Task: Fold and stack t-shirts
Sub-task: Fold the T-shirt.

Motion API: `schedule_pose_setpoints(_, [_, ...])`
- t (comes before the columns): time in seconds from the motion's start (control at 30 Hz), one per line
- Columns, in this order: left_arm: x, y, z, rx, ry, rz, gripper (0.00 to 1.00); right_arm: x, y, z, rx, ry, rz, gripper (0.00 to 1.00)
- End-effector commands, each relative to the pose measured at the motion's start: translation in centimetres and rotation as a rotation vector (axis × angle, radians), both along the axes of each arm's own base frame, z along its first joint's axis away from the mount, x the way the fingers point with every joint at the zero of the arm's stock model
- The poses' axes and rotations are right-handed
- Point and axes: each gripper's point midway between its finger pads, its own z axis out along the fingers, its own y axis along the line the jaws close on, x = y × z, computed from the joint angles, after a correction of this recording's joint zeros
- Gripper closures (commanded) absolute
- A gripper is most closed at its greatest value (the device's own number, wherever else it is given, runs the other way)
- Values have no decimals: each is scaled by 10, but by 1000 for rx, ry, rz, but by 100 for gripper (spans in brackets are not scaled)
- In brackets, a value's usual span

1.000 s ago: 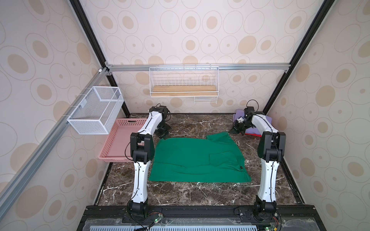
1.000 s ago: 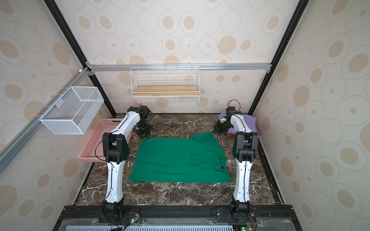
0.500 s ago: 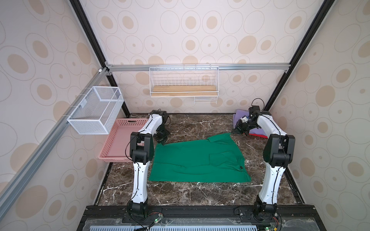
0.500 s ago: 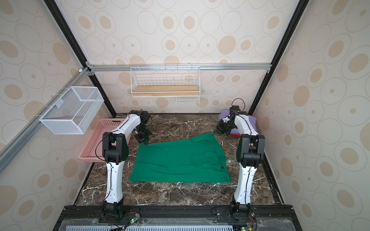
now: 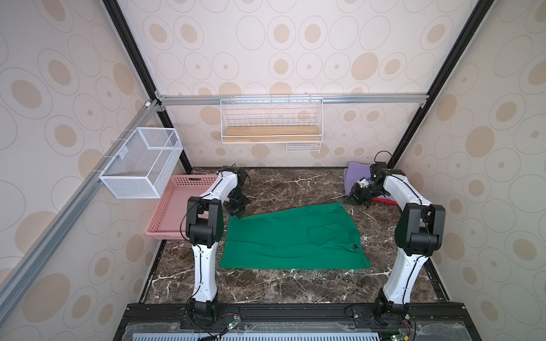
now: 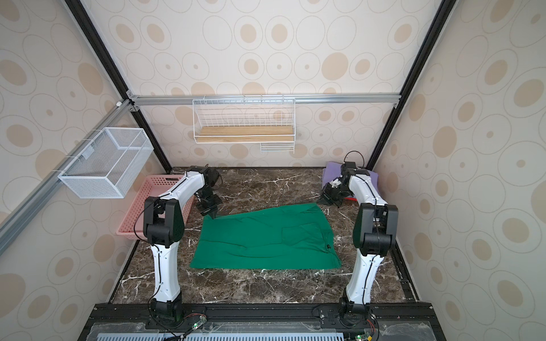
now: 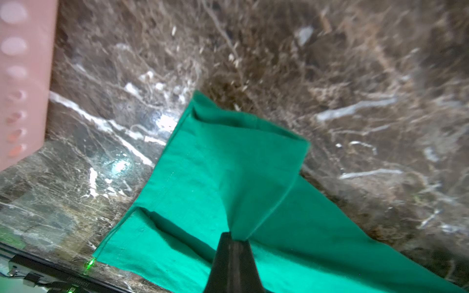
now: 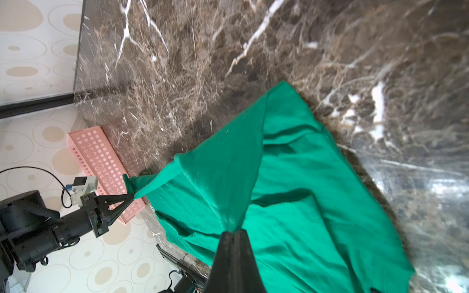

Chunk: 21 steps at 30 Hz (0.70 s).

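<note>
Two grippers, both shut tight, each pinch one raised corner of the green shirt (image 5: 292, 239). In both top views that shirt lies spread on the table (image 5: 280, 283) just beside the basket (image 5: 165, 218). Most of it is flat, while the edge between the grippers is lifted off the marble. The left gripper (image 5: 238, 216) holds the corner nearest the basket. The right gripper (image 5: 346, 201) holds the corner farthest from it, and the cloth edge runs taut between them. Well apart from the basket, across the table past the right gripper, lies a purple shirt (image 5: 356, 177). A strip of red shirt (image 5: 385, 200) shows at its edge under the arm. In the left wrist view the black jaws meet on a bunch of green cloth. A hemmed flap spreads from them over the marble, and the basket's perforated wall stands near. In the right wrist view the jaws are likewise pressed together on a gathered peak of cloth. Across the shirt, the left gripper clamps its corner in front of the basket's wall.
</note>
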Motion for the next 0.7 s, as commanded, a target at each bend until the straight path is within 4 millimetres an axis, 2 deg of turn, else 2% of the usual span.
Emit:
schedule_pose_setpoints(0.0, [-4,-2,5,-12,-15,-34,100,-13,-1,16,-6,-19,19,100])
schedule_pose_setpoints(0.1, [-5,-2,2,-16,-9,-39,100,-17,0,18,4,3,22,100])
schedule_pose_setpoints(0.2, [-3,-4,3,-26,-14,-39,100,-24,2,28,10,-2,30,100])
schedule_pose_setpoints(0.3, [-2,-5,3,-32,-15,-38,100,-37,4,33,18,2,32,100])
schedule_pose_setpoints(0.47, [-5,-7,1,-44,-9,-38,100,-61,3,28,4,31,47,100])
schedule_pose_setpoints(0.67, [-13,-8,0,-60,2,-39,100,-73,1,34,-17,38,66,100])
